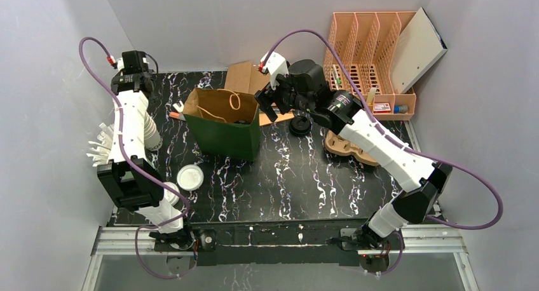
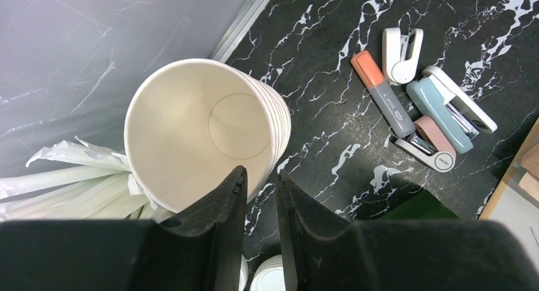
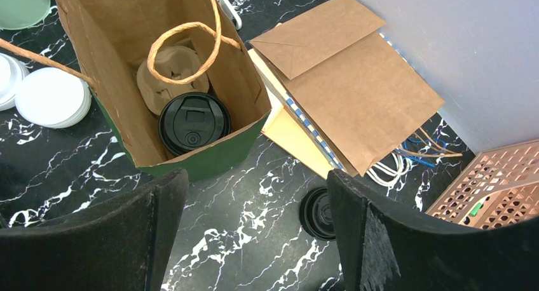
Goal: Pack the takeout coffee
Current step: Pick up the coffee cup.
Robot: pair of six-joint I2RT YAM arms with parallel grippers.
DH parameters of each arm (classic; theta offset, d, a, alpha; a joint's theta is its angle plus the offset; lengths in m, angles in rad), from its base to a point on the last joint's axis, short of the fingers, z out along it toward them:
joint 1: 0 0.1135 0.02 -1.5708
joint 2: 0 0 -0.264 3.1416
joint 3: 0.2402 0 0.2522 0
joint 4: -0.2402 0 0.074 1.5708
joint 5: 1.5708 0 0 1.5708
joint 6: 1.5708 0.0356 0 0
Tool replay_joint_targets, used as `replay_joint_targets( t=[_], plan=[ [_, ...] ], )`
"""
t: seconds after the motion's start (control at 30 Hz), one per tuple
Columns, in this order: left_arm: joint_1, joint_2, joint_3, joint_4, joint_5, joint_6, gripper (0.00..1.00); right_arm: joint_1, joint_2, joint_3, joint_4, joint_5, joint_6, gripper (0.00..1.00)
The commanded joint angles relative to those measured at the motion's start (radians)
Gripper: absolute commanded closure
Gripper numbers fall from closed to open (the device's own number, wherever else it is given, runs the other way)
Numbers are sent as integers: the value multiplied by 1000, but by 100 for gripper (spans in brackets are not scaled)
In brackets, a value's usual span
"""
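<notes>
Green bag (image 1: 222, 138) holds one lidded cup (image 3: 194, 122) — more packing seems left. Left gripper (image 2: 257, 183), nearly together, straddles the rim of the cup stack (image 2: 191, 126), grip unclear; right gripper (image 3: 254, 183) gapes empty.

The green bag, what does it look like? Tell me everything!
The bag looks like paper, green outside and brown inside, with twisted paper handles. It stands upright and open on the black marbled table, toward the back. Inside sits a brown cardboard cup tray holding one cup with a black lid. Flat brown bags lie beside it.
</notes>
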Motion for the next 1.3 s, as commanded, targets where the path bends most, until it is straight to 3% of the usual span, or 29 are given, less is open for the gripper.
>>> replay_joint_targets(
  t=[0.0, 0.13, 0.3, 0.83, 1.27],
  plan=[
    [7, 3, -11, -5, -13, -8, 79, 3, -6, 42, 24, -8, 11, 12],
    [7, 3, -29, -9, -17, -11, 83, 5, -7, 38, 24, -11, 12, 12],
    [7, -1, -3, -20, -40, -4, 100, 4, -5, 36, 27, -14, 10, 12],
    [7, 10, 161, -94, -5, -38, 100, 3, -13, 18, 40, -21, 9, 12],
    [-50, 9, 128, -149, -7, -30, 100, 5, -25, -3, 63, -8, 7, 12]
  ],
)
